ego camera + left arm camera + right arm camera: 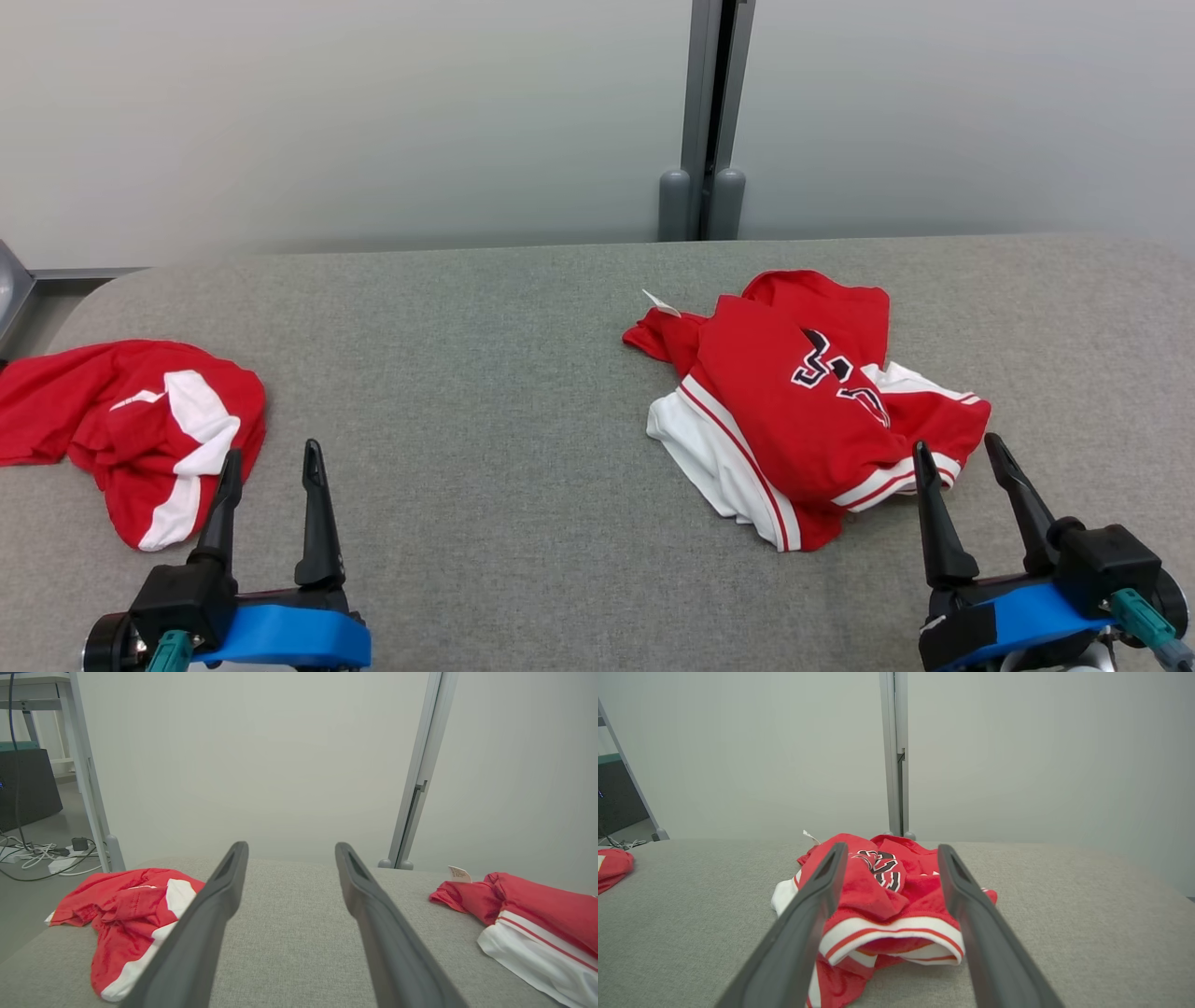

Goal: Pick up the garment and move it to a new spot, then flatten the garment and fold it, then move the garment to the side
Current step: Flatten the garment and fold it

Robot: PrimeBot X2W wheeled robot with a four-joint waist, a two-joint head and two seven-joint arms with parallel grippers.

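the left claw (pixel 272 448) is at the lower left, fingers spread and pointing up. the right claw (pixel 957 441) is at the lower right, spread too, holding nothing, just below the crumpled red garment (pixel 784 392) on the grey table (pixel 485 373).

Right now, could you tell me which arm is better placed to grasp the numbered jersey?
Likely right: the right gripper, open, points straight at the jersey; the left gripper is far off.

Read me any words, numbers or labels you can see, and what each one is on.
Nothing reads clearly.
Dark print on the right red jersey: creased by folds, unreadable.
White tag on that jersey: too small to read.
Left red shirt: no text seen.
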